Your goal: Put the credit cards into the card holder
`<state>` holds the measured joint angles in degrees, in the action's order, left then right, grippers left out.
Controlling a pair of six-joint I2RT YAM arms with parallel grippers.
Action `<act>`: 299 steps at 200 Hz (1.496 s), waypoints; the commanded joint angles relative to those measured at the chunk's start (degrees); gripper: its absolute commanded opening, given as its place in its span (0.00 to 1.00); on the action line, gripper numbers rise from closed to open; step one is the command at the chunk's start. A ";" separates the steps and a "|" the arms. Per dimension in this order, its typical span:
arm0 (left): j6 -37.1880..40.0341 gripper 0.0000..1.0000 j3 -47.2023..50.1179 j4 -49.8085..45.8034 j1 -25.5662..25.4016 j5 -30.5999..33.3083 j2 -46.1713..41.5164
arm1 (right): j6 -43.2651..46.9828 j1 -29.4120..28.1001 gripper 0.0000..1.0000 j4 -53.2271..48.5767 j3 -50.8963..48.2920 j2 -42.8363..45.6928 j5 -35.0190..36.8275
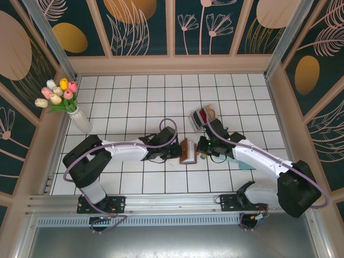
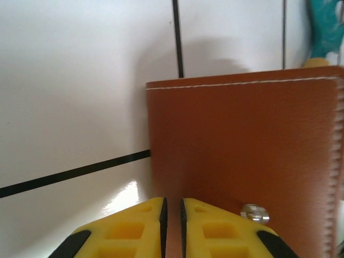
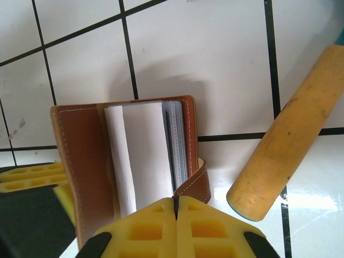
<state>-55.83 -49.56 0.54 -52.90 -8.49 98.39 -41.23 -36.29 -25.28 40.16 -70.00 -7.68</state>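
The brown leather card holder [image 1: 188, 151] lies on its back on the tiles, front cover raised, between my two grippers. My left gripper [image 2: 172, 207] is slightly open at its outer cover [image 2: 242, 140], next to the metal snap [image 2: 255, 213]. In the right wrist view its pale inner pockets [image 3: 141, 156] and clasp tab [image 3: 196, 183] face the camera. My right gripper [image 3: 176, 200] hovers just above those pockets with its pads pressed together and nothing visible between them. Red credit cards [image 1: 202, 115] sit in a clear box behind the card holder.
A yellow wooden handle [image 3: 285, 142] with a teal end lies on the tiles just right of the card holder. A white vase of tulips [image 1: 67, 102] stands at the far left. Wooden walls ring the white tiled floor [image 1: 134, 97].
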 commanded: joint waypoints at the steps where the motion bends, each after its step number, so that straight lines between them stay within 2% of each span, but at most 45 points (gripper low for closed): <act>1: 1.92 0.17 -1.68 -0.97 -0.35 -0.85 2.36 | -0.65 0.35 0.02 1.87 -0.69 0.06 -1.33; 26: 1.85 0.21 -2.15 1.63 -0.35 -3.20 4.37 | -1.12 0.35 0.02 3.14 -1.21 0.24 -1.89; 95: 3.57 0.35 -4.67 -0.01 -0.44 -4.40 9.24 | -1.28 0.35 0.02 7.51 -2.19 -2.09 -5.41; 158: 4.30 0.38 -4.32 -0.32 -0.44 -4.69 9.27 | -1.39 0.50 0.01 7.34 -2.27 -7.17 -1.38; 217: 4.74 0.42 -4.31 -0.61 -0.42 -4.25 8.30 | -0.39 0.79 0.00 8.41 -1.89 -10.50 -3.13; 271: 4.33 0.42 -4.00 -0.45 -0.36 -4.12 8.40 | 0.93 0.35 0.00 5.55 -2.35 -12.34 -2.25; 299: 3.67 0.40 -3.39 0.26 -0.43 -4.01 8.55 | 1.92 0.04 0.00 6.30 -3.52 -13.14 -4.57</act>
<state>-52.31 -54.02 2.33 -52.84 -12.82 105.16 -41.08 -35.79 -16.27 38.61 -80.42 -10.70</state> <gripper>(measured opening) 0.407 0.059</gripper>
